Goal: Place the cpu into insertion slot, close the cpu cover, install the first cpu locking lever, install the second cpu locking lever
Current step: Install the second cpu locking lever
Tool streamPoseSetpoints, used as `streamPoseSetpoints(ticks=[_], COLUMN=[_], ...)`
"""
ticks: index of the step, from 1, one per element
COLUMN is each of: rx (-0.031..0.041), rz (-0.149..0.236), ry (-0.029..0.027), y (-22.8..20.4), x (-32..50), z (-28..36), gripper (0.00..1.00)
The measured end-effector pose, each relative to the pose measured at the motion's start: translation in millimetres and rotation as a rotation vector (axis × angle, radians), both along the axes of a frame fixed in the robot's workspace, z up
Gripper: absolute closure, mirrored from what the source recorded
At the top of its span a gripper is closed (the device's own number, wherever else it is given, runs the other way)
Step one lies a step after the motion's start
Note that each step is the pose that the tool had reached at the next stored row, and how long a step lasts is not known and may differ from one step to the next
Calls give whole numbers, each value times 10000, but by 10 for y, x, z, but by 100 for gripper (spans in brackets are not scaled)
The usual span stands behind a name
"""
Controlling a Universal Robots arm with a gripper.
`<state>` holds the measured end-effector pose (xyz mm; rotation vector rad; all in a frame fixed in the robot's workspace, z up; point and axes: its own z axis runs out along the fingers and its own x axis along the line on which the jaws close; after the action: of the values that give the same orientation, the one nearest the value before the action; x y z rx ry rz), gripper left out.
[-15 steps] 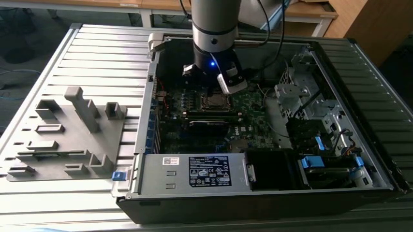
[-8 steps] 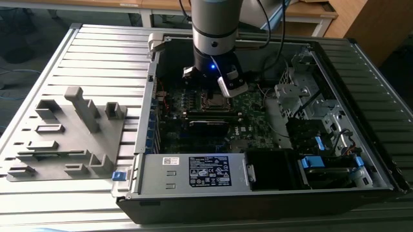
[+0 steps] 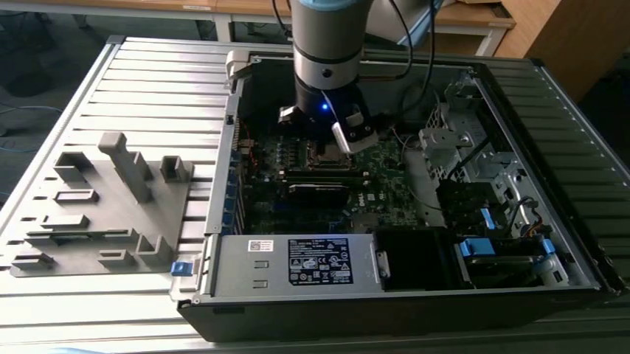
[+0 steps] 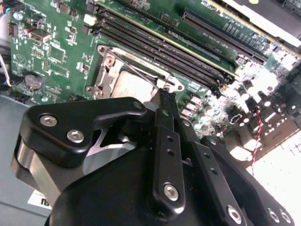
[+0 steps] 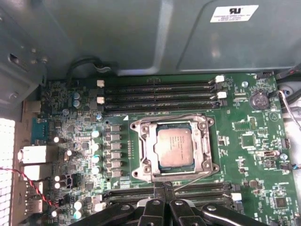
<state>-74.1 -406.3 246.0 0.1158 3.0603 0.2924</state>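
My end effector (image 5: 163, 192), fingers pinched narrow, hovers at a locking lever (image 5: 195, 179); cpu (image 5: 175, 147) seated, cpu cover (image 5: 141, 150) closed.

The arm (image 3: 330, 44) is a thick round tube in silver-grey with a pale blue band at its upper end and a black collar lower down, where a small blue light (image 3: 324, 108) glows. Dark cables (image 3: 399, 29) trail beside it. The pincer (image 4: 162, 101) is matt black, built of jointed bars fastened with silver screws (image 4: 170, 189).
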Motion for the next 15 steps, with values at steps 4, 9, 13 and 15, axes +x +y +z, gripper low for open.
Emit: streamPoseSetpoints(ticks=[4, 9, 13, 15], rx=[1, -1, 3, 4], rz=[0, 1, 1, 0], ry=[-1, 1, 1, 4], y=[-18, -19, -18, -19], x=[-17, -24, -19, -5], z=[-44, -54, -57, -59], gripper=[89, 89, 89, 89])
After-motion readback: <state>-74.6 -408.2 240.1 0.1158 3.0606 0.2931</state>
